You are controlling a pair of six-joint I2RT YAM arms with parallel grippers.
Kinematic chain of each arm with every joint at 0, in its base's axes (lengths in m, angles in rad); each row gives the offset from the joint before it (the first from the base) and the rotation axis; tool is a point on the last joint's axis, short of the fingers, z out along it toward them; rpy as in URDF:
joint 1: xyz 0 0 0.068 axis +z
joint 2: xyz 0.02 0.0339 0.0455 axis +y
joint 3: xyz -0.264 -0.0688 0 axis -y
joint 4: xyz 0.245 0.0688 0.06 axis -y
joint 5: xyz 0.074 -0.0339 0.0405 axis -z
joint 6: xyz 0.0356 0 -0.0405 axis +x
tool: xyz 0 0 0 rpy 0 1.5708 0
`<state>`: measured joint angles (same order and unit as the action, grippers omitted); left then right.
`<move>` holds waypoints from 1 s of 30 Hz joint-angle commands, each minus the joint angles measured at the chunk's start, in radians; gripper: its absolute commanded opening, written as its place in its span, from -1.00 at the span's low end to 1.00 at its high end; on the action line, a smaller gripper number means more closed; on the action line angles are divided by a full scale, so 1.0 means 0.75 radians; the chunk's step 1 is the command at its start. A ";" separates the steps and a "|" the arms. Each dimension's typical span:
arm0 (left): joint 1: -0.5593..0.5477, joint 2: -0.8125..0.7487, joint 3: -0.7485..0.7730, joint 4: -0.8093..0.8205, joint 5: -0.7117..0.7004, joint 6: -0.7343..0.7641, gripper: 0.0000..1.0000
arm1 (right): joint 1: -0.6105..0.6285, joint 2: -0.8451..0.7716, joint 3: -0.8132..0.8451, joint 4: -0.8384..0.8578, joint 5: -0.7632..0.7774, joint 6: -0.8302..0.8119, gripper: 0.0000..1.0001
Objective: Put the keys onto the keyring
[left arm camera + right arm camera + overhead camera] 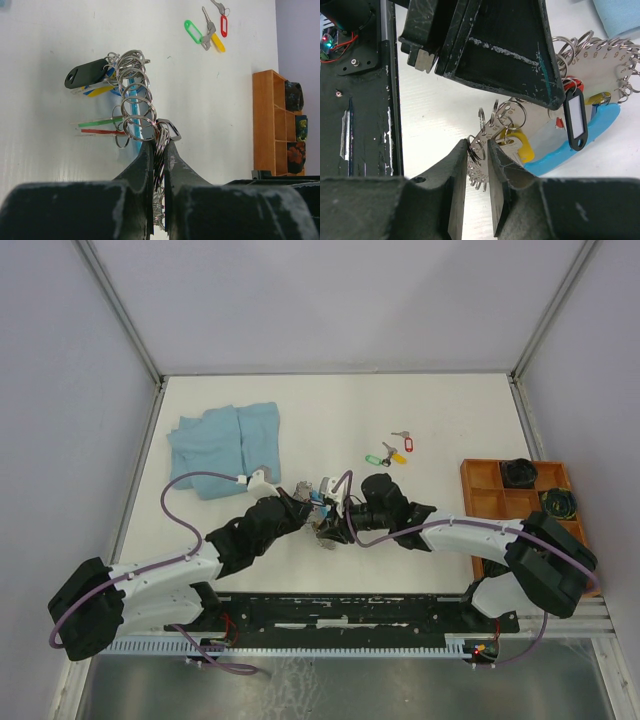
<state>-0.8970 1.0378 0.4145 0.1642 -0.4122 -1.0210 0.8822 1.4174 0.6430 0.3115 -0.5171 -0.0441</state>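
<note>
Closest to us, the right claw [479, 155] is partly open at the rim of a round silver metal plate [485, 142] with numbered holes. Its two black fingers [457, 190] stand slightly apart, not yet closed on the plate. Thin steel split rings [512, 112] hang from the holes just past its tips, and one carries a yellow plastic tag [522, 150]. A black oblong tag [576, 117] dangles further off to that claw's right, over a light blue slab [592, 127] beneath the plate.

Facing it, the left claw [159, 160] is clamped on the plate's ring-lined edge, with rings bunched tight between its pads.

We find the small silver keys [208, 30] lying loose on the white table [225, 125], well ahead of the left claw and off to its right, apart from both claws and from the plate. Their oblong plastic tags are green [192, 31], yellow [217, 42] and red [223, 25]. The green and yellow ones touch, and the red lies just beside them.

An orange wooden compartment tray [262, 120] stands far to the left claw's right. A crumpled light blue cloth [225, 445] lies ahead of that claw, to its left.
</note>
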 commanded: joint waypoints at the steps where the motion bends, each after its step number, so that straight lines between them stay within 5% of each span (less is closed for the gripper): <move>1: -0.004 -0.003 0.067 -0.038 -0.019 0.004 -0.95 | 0.010 -0.018 0.074 -0.051 0.010 -0.059 -0.38; 7: -0.003 -0.012 0.077 -0.049 -0.010 0.009 -0.95 | 0.010 -0.017 0.092 -0.126 0.017 -0.103 -0.40; 24: -0.001 -0.070 0.067 -0.076 -0.025 0.041 -0.94 | 0.008 -0.030 0.072 -0.143 0.001 -0.136 -0.97; 30: 0.007 -0.159 -0.018 -0.044 0.007 0.012 -0.48 | -0.021 -0.051 0.015 0.004 -0.008 -0.053 -0.98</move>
<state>-0.8982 0.9859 0.4278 0.0906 -0.4084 -1.0199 0.8871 1.4136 0.6781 0.2245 -0.5232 -0.1215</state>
